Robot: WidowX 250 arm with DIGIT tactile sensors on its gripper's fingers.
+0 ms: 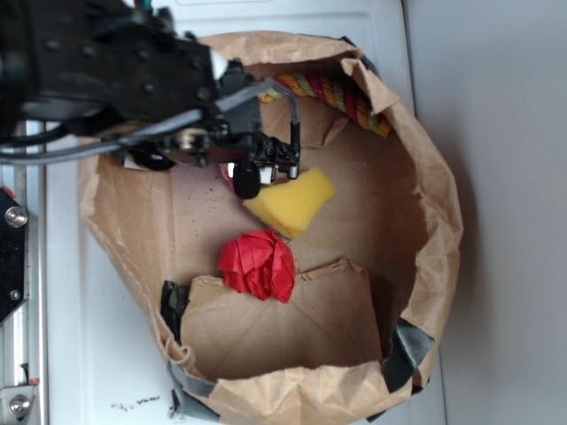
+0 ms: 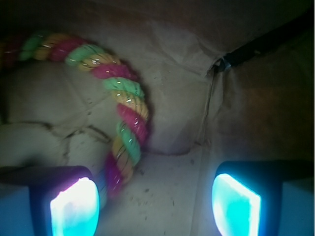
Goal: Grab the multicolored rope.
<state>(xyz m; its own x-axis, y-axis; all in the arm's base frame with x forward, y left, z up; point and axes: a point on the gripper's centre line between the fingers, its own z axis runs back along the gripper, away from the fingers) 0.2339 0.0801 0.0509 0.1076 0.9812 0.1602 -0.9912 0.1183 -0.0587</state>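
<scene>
A white bench [image 1: 106, 372] fills the left and lower part of the exterior view, with dark crumbs scattered near its lower left edge. A plain pale grey wall [image 1: 505, 106] takes up the right side of the frame. At the far left runs a metal rail [image 1: 18, 354] with screws. The light is soft and even. In the wrist view, only dim, creased brown paper [image 2: 187, 73] shows behind everything.
</scene>
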